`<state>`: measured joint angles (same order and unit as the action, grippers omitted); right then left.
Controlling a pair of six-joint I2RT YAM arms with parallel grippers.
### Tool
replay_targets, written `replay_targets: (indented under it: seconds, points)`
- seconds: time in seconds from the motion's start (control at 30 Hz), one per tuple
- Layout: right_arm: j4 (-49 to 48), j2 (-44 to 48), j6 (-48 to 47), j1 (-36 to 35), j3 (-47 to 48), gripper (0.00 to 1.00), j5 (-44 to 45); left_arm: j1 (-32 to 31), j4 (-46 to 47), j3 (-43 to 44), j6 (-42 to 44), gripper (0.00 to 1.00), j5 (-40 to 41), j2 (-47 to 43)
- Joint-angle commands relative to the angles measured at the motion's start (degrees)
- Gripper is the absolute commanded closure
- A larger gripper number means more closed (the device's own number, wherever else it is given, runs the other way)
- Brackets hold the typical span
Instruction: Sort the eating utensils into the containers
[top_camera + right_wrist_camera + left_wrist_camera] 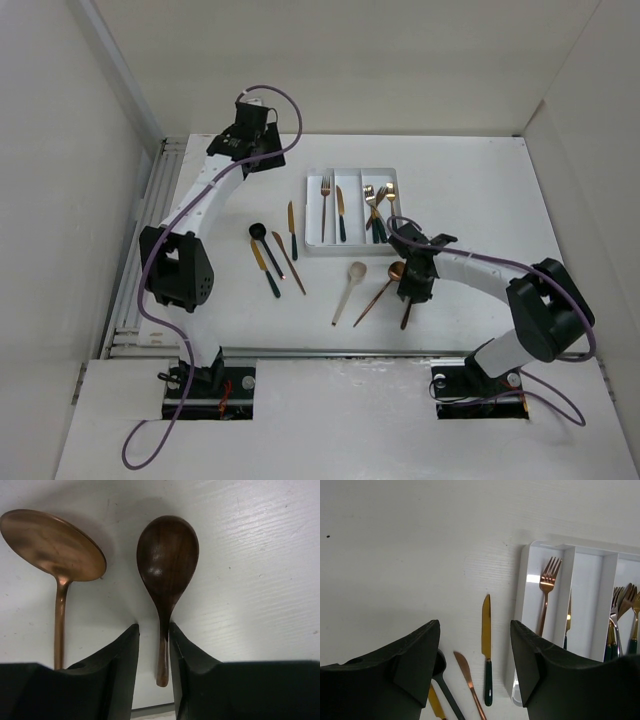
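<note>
One tray (353, 215), three compartments; inside, one fork (324, 205), one knife (340, 215), a cluster (378, 210) too crowded to count; on the worktop (470, 200), three knives (292, 230), four spoons (357, 269).

We log the copper spoon (52, 545) just beside the dark wooden spoon (167, 555), at its 9 o'clock: tight passage there. Its 3 o'clock side is bare table (260, 580), open to us.

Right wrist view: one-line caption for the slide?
Right tool straddling the handle of a dark wooden spoon, copper spoon alongside on the white table.
</note>
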<state>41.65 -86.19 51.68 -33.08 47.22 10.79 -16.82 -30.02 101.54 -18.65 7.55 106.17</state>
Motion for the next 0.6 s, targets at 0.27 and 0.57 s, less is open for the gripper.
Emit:
replay_targets:
  seconds: [0.27, 0.57]
  points:
    - [0.01, -0.64, 0.97, -0.41, 0.68, 0.98, 1.52, 1.61, -0.13, -3.09, -1.21, 0.44, -0.43, -5.54]
    - [3.61, 6.11, 4.83, -0.41, -0.38, 1.00, 5.81, 1.61, 0.40, -4.15, -1.74, 0.44, -1.49, -6.06]
